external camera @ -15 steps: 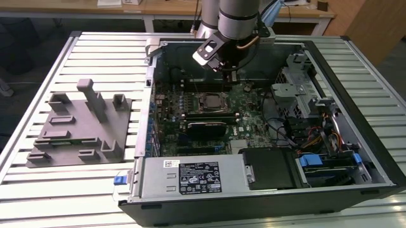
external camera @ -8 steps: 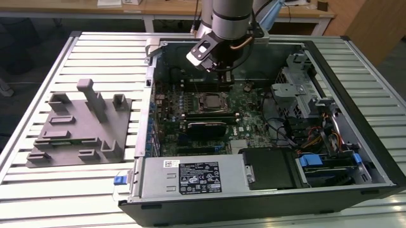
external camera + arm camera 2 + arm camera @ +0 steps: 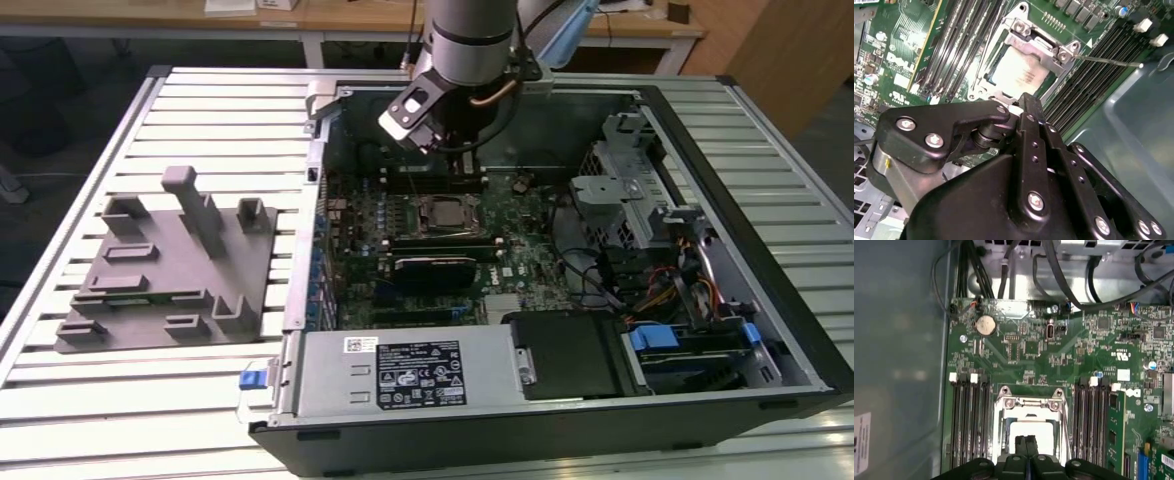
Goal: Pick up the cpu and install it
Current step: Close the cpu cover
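An open desktop computer case [image 3: 534, 440] lies on its side on the slatted metal surface [image 3: 200, 120], filling the half toward the exterior view's right. The robot arm [image 3: 467, 40] reaches down into it from the surface's far edge. Close to the edge on the exterior view's left stands a grey plastic fixture [image 3: 160, 290] with upright posts, well apart from the arm.

The cpu [image 3: 1021, 72] sits in its socket near the middle of the green motherboard [image 3: 1054, 355], its pale silver top facing up. A metal socket frame [image 3: 1029, 42] runs around it, and banks of black memory slots [image 3: 969, 420] lie along both sides. A thin wire lever [image 3: 1109, 61] sticks out from one corner of the frame, over the slots.

The gripper [image 3: 1026, 440] hangs low over the board at the socket. Its jaws are together, the two black fingers [image 3: 1020, 441] lying side by side with nothing between them. In the first wrist view their tips overlap the edge of the cpu, but I cannot tell whether they touch it. In the exterior view the cpu [image 3: 443, 212] shows as a pale square, and the gripper stands just off it toward the case's far wall.

Further along the board is a round coin battery [image 3: 986, 325], with black cables [image 3: 1054, 270] looping past the board's edge. A silver power supply [image 3: 334, 375] runs along the case's near wall, with a black block [image 3: 567, 355] beside it.
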You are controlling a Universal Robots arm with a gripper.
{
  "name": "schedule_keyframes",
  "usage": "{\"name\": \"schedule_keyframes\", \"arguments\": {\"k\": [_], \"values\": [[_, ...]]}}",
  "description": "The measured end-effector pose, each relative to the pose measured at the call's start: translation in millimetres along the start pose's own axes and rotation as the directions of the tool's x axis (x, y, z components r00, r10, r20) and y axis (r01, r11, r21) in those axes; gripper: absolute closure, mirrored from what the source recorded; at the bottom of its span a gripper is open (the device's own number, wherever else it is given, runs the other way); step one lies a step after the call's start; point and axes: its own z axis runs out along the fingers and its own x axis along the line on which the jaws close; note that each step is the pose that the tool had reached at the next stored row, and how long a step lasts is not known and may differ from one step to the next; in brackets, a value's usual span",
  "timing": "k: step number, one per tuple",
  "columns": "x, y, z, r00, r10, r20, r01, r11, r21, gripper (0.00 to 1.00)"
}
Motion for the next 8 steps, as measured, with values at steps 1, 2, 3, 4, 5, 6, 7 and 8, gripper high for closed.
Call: {"name": "schedule_keyframes", "arguments": {"k": [1, 2, 3, 4, 5, 6, 7, 8], "values": [[-0.3, -0.1, 0.0, 1.0, 0.0, 0.0002, 0.0, 1.0, 0.0001, 0.89], [-0.8, -0.3, 0.1, 1.0, 0.0, 0.0001, 0.0, 1.0, 0.0001, 0.89], [-1.2, -1.0, 0.4, 1.0, 0.0, 0.0, 0.0, 1.0, 0.0, 0.89], [-1.6, -2.1, 1.0, 1.0, 0.0, 0.0, 0.0, 1.0, -0.0001, 0.89], [-2.0, -3.4, 1.8, 1.0, 0.0, -0.0001, 0.0, 1.0, -0.0001, 0.89], [-2.2, -5.0, 2.8, 1.0, 0.0, -0.0001, 0.0, 1.0, 0.0, 0.89], [-2.3, -7.6, 3.6, 1.0, 0.0, 0.0, 0.0, 1.0, 0.0, 0.89], [-2.4, -10.5, 4.6, 1.0, 0.0, 0.0, 0.0, 1.0, 0.0, 0.89]]}}
